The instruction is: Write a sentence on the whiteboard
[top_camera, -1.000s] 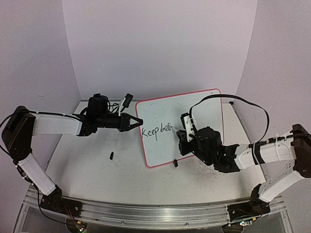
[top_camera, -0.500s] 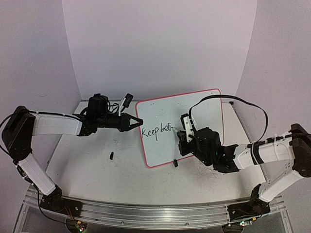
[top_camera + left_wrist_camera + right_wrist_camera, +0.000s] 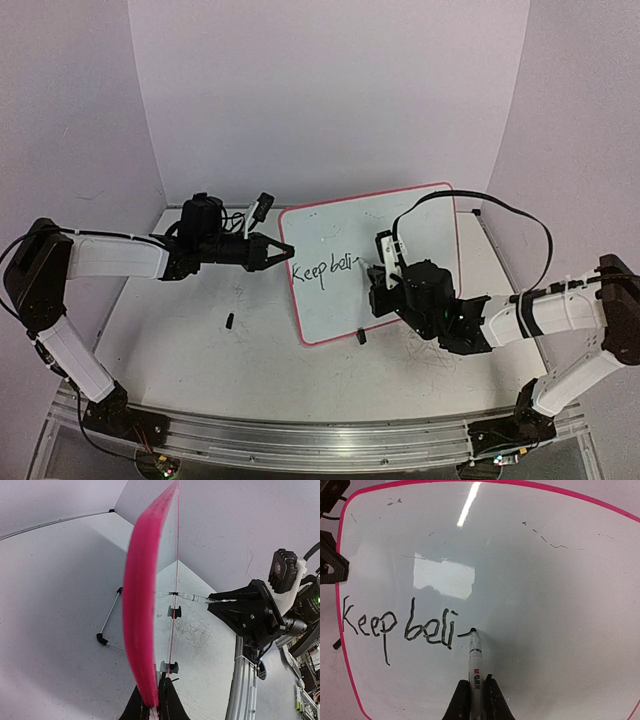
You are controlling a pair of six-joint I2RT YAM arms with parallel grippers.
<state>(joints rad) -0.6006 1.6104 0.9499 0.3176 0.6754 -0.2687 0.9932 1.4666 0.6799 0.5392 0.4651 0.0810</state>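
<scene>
The whiteboard (image 3: 410,215), white with a pink rim, stands tilted up off the table. My left gripper (image 3: 283,253) is shut on its left edge; the left wrist view shows the blurred pink rim (image 3: 142,605) pinched at my left gripper (image 3: 159,685). My right gripper (image 3: 385,278) is shut on a white marker (image 3: 475,665). The marker's black tip touches the whiteboard (image 3: 555,575) at the end of a short dash. The sentence (image 3: 395,627) reads "Keep beli-" in black and also shows from above as the sentence (image 3: 322,270).
A small black piece (image 3: 230,321) lies on the scuffed table left of the board. A black clip (image 3: 361,336) sits on the board's lower rim. A thin metal leg (image 3: 109,615) shows behind the board. A black cable (image 3: 490,203) arcs over the right arm.
The marker tip has slid a little to the right and left a short dash after "beli". The left arm and the board have not moved.
</scene>
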